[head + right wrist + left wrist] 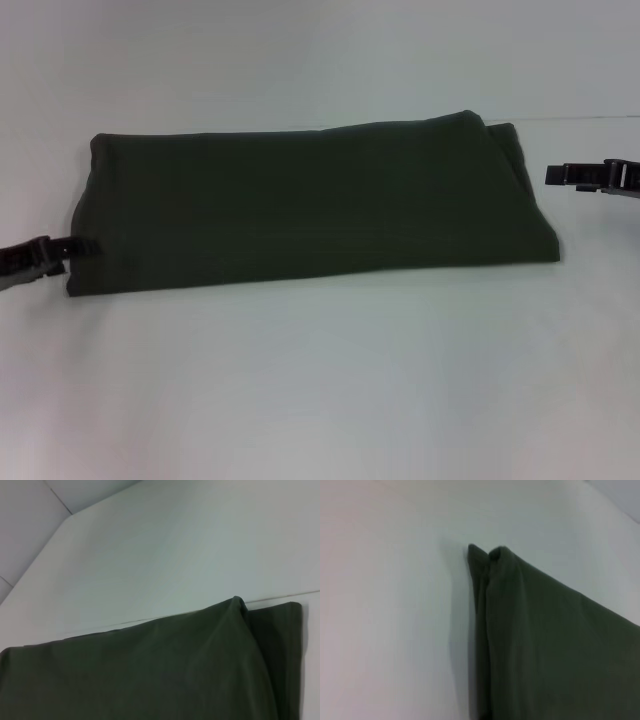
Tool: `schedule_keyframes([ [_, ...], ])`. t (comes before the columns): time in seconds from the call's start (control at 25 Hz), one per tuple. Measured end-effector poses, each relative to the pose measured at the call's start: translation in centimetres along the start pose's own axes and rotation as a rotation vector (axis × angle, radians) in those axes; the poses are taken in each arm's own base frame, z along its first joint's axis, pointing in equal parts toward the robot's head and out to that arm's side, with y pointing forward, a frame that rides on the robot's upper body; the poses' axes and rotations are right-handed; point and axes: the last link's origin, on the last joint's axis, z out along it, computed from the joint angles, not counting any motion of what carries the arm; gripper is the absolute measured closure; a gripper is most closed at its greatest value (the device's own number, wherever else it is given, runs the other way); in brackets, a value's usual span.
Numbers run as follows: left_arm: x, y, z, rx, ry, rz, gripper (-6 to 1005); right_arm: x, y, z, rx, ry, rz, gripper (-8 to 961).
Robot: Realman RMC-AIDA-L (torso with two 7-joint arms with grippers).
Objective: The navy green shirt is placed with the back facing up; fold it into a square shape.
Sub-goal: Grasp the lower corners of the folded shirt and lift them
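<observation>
1. While you take stock, note item one: the navy green shirt [310,205], lying flat on the white bench [320,380] as a long, layered band. It sits between your two grippers, its long axis running from one to the other.

2. Left gripper [82,245]: low at the bench, its tip right at the shirt's near end, touching or just beside the cloth edge. You cannot tell from any view whether it is wide, narrow or pinching fabric; the left wrist view shows only the stacked edge of that end [487,580], not the fingers.

3. Right gripper [552,175]: apart from the shirt's opposite end, just beyond it, holding nothing that shows. Its fingers look drawn close together, though their tips are small in the head view.

4. Shirt detail, right gripper's end: the right wrist view shows an upper layer [150,675] lying over a lower one that pokes out past it [280,645], so the edges there are not flush.

5. Progress, as a judgement: sleeves and sides appear already folded in, giving the band. The shape is clearly longer than it is wide, so it is not yet a square.

6. Remaining, as a judgement: at least one fold end over end along the length, then tidying the uneven edge.
</observation>
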Motion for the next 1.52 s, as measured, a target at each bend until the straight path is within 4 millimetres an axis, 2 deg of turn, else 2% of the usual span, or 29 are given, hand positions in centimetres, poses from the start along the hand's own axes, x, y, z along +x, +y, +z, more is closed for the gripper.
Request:
schedule_keyframes([
  [0.24,0.2,-0.1,-0.2,0.001,0.013,-0.008,245,0.0,0.2,0.2,-0.004,0.001,0.0,267],
  [0.92,-0.8,-0.2,0.4,0.011,-0.001,0.004,247,-0.1,0.2,0.4,0.003,0.0,-0.005,266],
  [1.52,-1.4,0.9,0.8,-0.039,-0.034,0.007,247,-0.4,0.4,0.6,0.006,-0.005,-0.014,266],
])
